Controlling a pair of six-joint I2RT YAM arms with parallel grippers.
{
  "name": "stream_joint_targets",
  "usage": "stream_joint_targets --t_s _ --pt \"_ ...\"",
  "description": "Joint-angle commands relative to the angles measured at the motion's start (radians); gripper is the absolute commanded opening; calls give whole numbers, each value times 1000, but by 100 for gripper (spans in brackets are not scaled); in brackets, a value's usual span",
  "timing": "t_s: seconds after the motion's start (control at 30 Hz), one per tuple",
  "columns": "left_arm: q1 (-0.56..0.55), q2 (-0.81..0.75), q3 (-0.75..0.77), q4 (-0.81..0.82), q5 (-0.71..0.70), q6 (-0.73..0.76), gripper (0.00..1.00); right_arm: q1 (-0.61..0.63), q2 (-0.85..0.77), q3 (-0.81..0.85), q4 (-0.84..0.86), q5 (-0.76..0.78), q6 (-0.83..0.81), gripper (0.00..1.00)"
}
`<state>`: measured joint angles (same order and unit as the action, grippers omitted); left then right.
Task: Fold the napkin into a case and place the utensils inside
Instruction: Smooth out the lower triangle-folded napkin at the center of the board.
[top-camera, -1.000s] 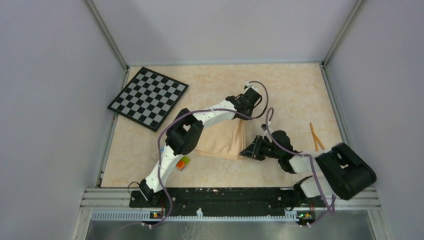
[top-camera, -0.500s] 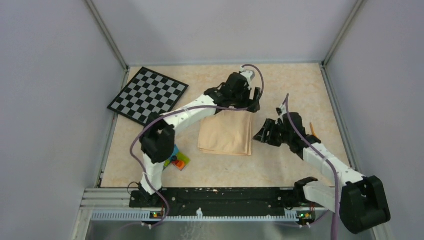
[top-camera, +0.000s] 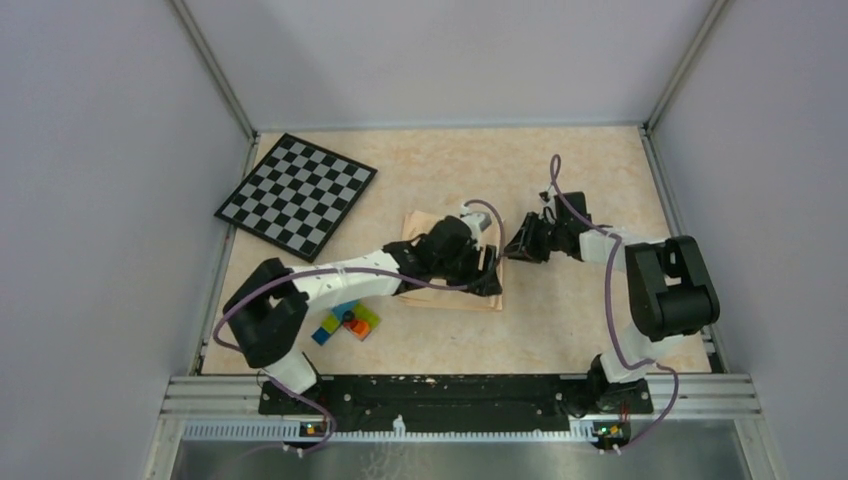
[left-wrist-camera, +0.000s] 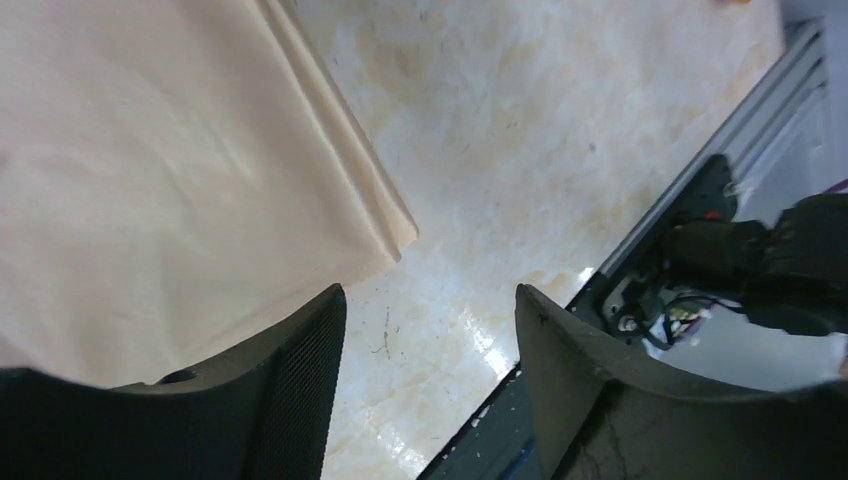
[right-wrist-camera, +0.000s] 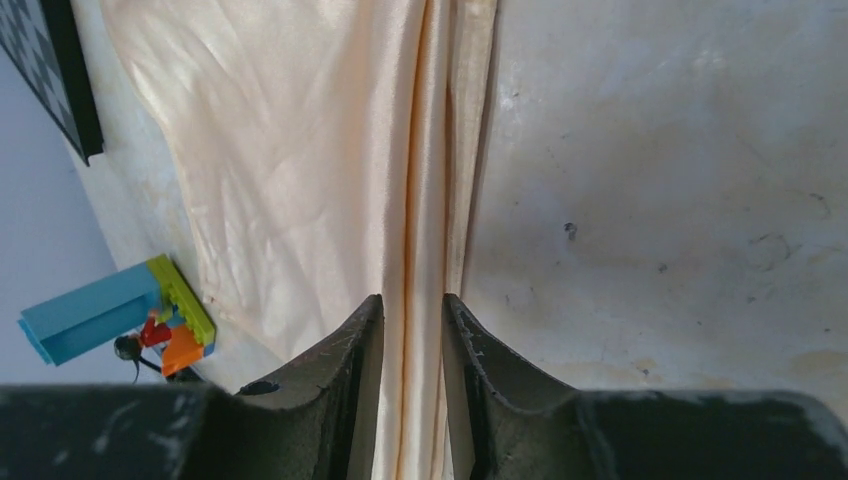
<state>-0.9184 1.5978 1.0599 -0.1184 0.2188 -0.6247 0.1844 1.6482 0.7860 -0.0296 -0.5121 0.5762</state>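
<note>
folded napkin (top-camera: 420, 227), layered edge facing right

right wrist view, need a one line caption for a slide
Right claw poised over the folded edge of the peach napkin on the marbled table, toy bricks at lower left of frame.

One napkin (right-wrist-camera: 300, 150), one checkerboard (top-camera: 297, 195), one brick cluster (top-camera: 345, 322), two arms (top-camera: 340, 278) (top-camera: 665, 285).
</note>
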Motion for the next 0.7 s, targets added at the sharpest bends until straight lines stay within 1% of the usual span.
stream_joint_targets --t_s 0.0,0.17,0.23,0.3,0.43,0.53,0.67 --pt "-93 75 56 5 -157 0 64 -7 -31 -26 50 -72 -26 28" --pt "-128 152 103 -34 -209 39 57 -7 -121 -149 0 -106 -69 28" --pt "-138 173 119 -53 -256 46 53 -5 -155 -199 5 -126 -68 28" --pt "-140 202 131 -58 -265 51 53 -4 -185 -240 8 -137 -63 28" --pt "-144 259 178 -89 -270 63 46 14 -226 -290 16 -149 -57 27" --pt "-156 289 207 -114 -275 66 47 27 -236 -315 22 -151 -51 27" --pt "-174 297 199 -119 -295 54 49 40 -219 -329 68 -169 -45 26"
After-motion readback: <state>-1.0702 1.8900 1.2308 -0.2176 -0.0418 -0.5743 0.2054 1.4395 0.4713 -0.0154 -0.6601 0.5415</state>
